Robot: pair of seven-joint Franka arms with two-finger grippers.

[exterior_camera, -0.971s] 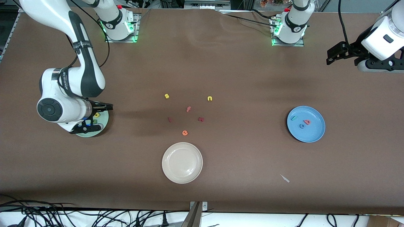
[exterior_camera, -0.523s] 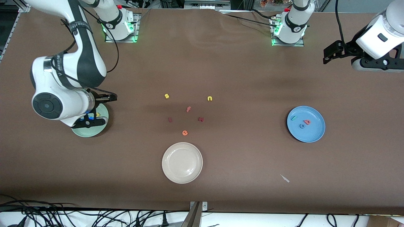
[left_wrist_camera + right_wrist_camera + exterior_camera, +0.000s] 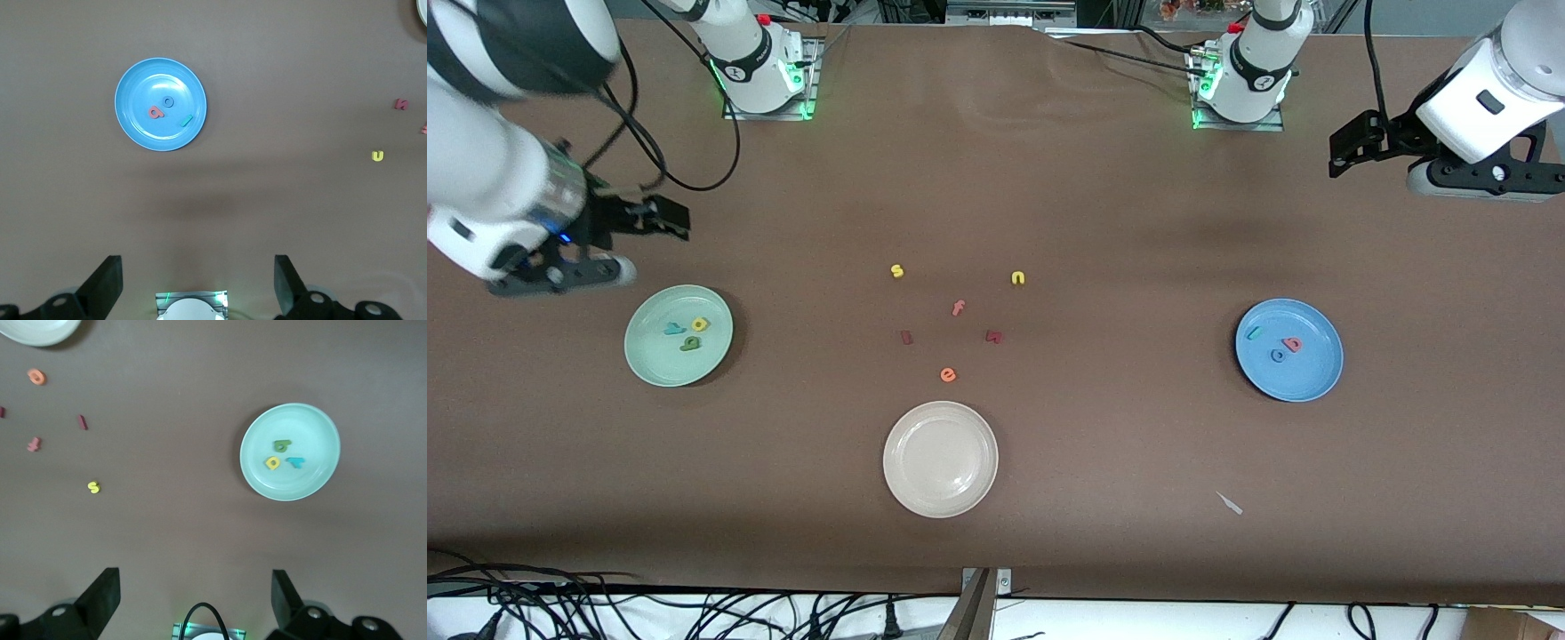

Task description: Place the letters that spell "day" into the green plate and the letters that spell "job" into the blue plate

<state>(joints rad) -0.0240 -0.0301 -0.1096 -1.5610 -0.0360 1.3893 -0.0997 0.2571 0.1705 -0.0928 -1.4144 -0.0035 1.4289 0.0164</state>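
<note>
The green plate (image 3: 654, 356) lies toward the right arm's end of the table and holds the yellow d (image 3: 700, 324), dark green a (image 3: 690, 343) and teal y (image 3: 674, 329). My right gripper (image 3: 669, 220) hangs open and empty, high above the table beside that plate, which its wrist view shows below it (image 3: 293, 487). The blue plate (image 3: 1303, 378) lies toward the left arm's end and holds the teal j (image 3: 1255, 333), blue o (image 3: 1278, 356) and salmon b (image 3: 1292, 343). My left gripper (image 3: 1343, 151) waits high up, open and empty.
Between the plates lie a yellow s (image 3: 897, 271), yellow n (image 3: 1018, 278), salmon f (image 3: 958, 308), orange e (image 3: 948, 375) and two dark red pieces (image 3: 906, 337). A cream-white plate (image 3: 940, 459) sits nearer the front camera. A small white scrap (image 3: 1230, 503) lies near the front edge.
My right arm has risen off the green plate and drawn back toward its end of the table, uncovering the three letters. The left gripper has drifted slightly.
</note>
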